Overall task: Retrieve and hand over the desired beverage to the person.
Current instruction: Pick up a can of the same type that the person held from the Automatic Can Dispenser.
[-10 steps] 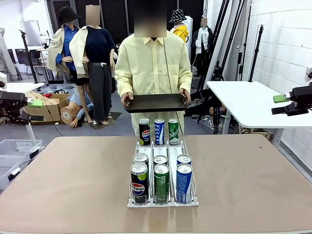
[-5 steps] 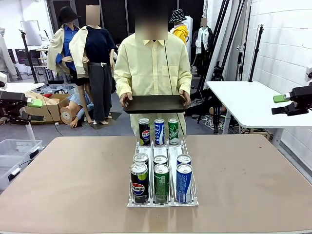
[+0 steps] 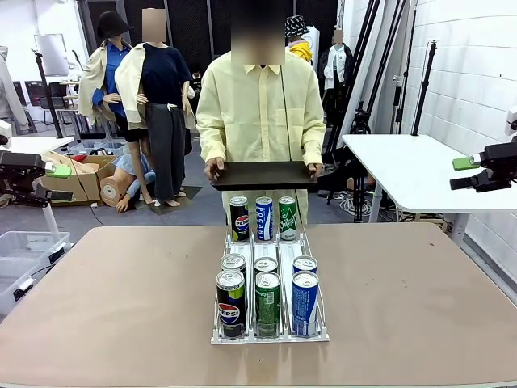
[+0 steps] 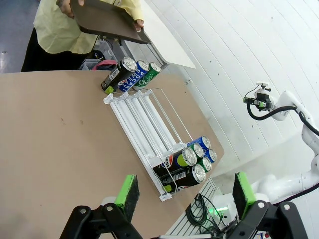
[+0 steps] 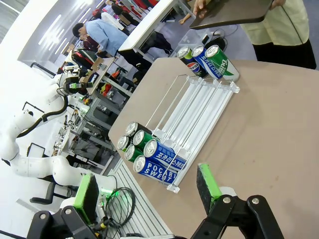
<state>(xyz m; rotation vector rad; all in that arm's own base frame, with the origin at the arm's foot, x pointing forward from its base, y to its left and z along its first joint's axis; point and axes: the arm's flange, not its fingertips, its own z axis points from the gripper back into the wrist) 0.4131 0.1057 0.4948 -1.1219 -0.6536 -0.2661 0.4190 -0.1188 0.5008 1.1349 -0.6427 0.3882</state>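
The person (image 3: pixel 260 113) has edged right with the tray (image 3: pixel 262 175), waiting; your left tool (image 3: pixel 60 183) and right tool (image 3: pixel 463 173) hang spread, empty.

Three slim black Pepsi cans (image 3: pixel 230 304), three slim green cans (image 3: pixel 267 303) and three slim blue Pocari Sweat cans (image 3: pixel 304 303) make nine in all, three at the far end and six at the near end of one clear three-lane rack (image 3: pixel 270 242). There is one flat dark tray (image 3: pixel 262 175), one person in a pale-yellow shirt (image 3: pixel 260 105) and one brown bench (image 3: pixel 121 291). There are two black green-padded tools, the left tool (image 4: pixel 185 181) and the right tool (image 5: pixel 146 174).
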